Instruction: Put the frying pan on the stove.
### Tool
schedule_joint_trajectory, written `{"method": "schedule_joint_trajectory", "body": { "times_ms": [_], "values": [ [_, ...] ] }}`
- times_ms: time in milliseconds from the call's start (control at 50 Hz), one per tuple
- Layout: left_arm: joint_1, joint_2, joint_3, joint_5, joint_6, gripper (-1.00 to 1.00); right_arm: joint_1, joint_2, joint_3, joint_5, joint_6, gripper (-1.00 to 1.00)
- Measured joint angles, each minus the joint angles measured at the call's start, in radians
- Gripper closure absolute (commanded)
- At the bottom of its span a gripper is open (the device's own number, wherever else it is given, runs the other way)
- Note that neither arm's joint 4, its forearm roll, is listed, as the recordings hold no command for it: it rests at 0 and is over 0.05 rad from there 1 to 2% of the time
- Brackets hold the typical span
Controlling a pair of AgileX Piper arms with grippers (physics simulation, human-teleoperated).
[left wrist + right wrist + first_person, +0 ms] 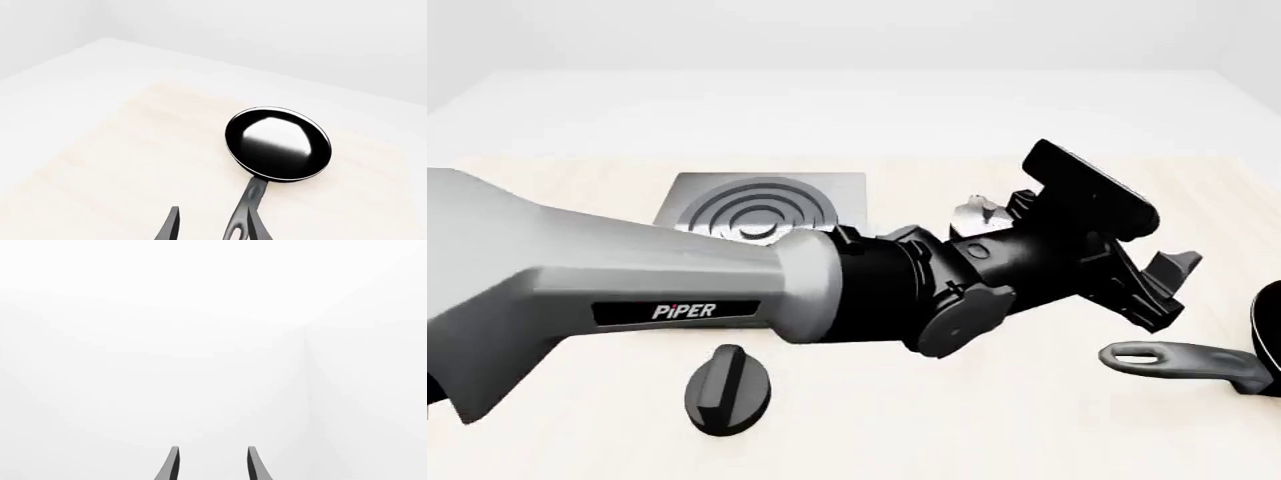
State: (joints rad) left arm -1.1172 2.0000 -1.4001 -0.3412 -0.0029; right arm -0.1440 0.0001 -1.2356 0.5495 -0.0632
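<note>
Not much done yet. The pan (279,144) sits on the worktop (133,150) at the far right edge of the front view, well apart from the stove (761,207) up in the upper middle. The left gripper (212,225) has its fingers apart, just by the handle (1174,358), nothing clamped. Grab, carry and set-down are all left.

Only the left wrist view shows the pan's whole bowl. Only the front shows the stove and knob (726,388). The right gripper (212,465), fingers apart, sees blank white.

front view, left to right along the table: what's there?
knob → stove → left gripper → frying pan handle, the pan's bowl running off the right edge. The moka pot behind the arm is mostly hidden, so I left it out.
</note>
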Motion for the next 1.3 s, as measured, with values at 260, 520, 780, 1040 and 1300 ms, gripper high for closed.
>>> {"method": "schedule_joint_trajectory", "body": {
  "times_ms": [260, 520, 780, 1040, 1300],
  "values": [
    [0.0, 0.067, -0.093, 0.065, 0.006, -1.0, 0.001, 0.0, -0.029, 0.026, 0.0, -1.0],
    [-0.014, 0.118, -0.168, 0.123, 0.019, -1.0, -0.002, 0.0, -0.054, 0.047, 0.002, -1.0],
    [-0.03, 0.173, -0.245, 0.183, 0.04, -1.0, -0.006, 0.0, -0.066, 0.055, 0.008, -1.0],
    [-0.036, 0.233, -0.332, 0.248, 0.061, -1.0, -0.009, 0.0, -0.087, 0.072, 0.011, -1.0],
    [-0.04, 0.288, -0.406, 0.305, 0.078, -1.0, -0.008, 0.0, -0.089, 0.067, 0.01, -1.0]
  ]
}}
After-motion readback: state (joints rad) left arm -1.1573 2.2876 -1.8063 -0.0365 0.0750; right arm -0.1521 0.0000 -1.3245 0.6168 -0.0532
